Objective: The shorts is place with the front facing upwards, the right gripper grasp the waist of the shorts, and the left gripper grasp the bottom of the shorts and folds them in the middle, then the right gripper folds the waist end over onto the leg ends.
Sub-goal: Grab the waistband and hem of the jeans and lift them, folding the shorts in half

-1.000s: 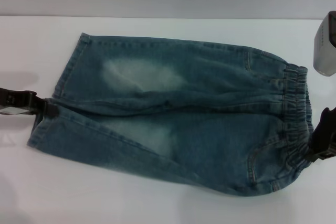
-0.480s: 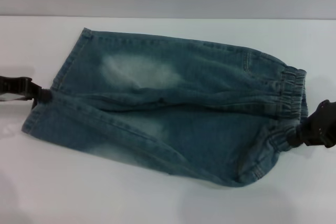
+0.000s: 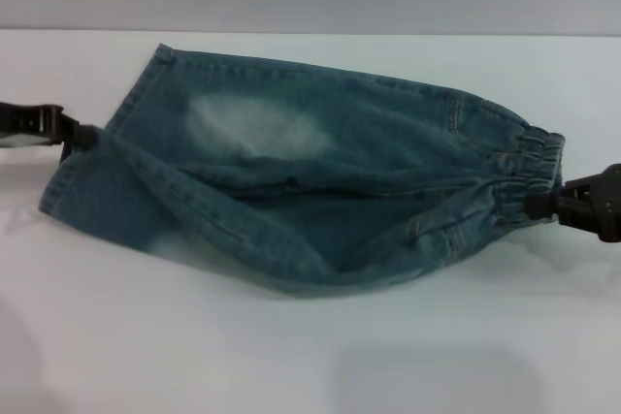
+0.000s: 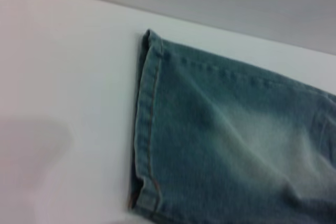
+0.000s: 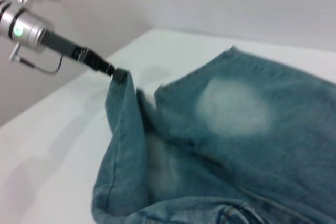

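With both ends gripped, shorts [image 3: 310, 176] are mid lengthwise fold. Left gripper [image 3: 82, 135] jaws hold hem at frame left, right gripper [image 3: 541, 205] jaws hold waist [image 3: 529, 176] at right. Waist-over-legs fold remains.

No readable text, labels, brands, numbers or signs in any view. Shorts [image 3: 320, 176] carry no legible tag or print; white table [image 3: 291, 356] is unmarked.
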Motion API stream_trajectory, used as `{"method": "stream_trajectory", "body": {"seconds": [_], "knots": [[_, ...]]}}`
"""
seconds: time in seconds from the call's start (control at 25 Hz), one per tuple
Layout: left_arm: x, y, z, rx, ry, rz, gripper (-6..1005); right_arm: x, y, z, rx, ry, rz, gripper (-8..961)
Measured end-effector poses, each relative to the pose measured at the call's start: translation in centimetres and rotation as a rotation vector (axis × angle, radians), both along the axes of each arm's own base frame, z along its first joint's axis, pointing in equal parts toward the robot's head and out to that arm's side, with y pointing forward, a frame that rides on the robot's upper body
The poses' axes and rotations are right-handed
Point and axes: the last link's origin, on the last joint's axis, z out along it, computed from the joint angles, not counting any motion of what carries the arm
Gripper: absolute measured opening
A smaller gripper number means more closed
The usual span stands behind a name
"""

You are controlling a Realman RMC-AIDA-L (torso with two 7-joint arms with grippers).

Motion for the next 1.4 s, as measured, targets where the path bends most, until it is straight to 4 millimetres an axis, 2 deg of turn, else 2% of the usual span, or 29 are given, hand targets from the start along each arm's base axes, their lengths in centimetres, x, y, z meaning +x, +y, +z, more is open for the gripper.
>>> {"method": "stream_trajectory", "body": {"seconds": [0.04, 0.24, 0.4, 0.6, 0.92, 1.12, 1.4], "knots": [[0.2, 0.2, 0.1, 0.007, -0.002, -0.006, 47, 0.8, -0.3, 0.0, 0.041, 0.026, -0.025, -2], [1.2, 1.2, 0.9, 0.056, -0.02, -0.035, 47, 2.5, -0.7, -0.3, 0.143, 0.084, -0.082, -1], [1.8, 1.7, 1.5, 0.095, -0.028, -0.049, 46, 2.9, -0.8, -0.3, 0.197, 0.139, -0.121, -1], [2.6, 2.6, 1.4, 0.152, -0.031, -0.075, 46, 3.5, -0.7, -0.4, 0.297, 0.207, -0.175, -1], [4.2, 3.9, 0.7, 0.215, -0.008, -0.139, 46, 4.7, -0.9, 0.2, 0.36, 0.218, -0.239, -1], [5.3, 4.6, 0.6, 0.277, -0.024, -0.191, 46, 5.3, -0.8, -0.4, 0.397, 0.205, -0.279, -1], [5.9, 5.3, 0.3, 0.338, -0.022, -0.225, 46, 5.5, -0.5, -0.5, 0.478, 0.217, -0.293, -2]]}}
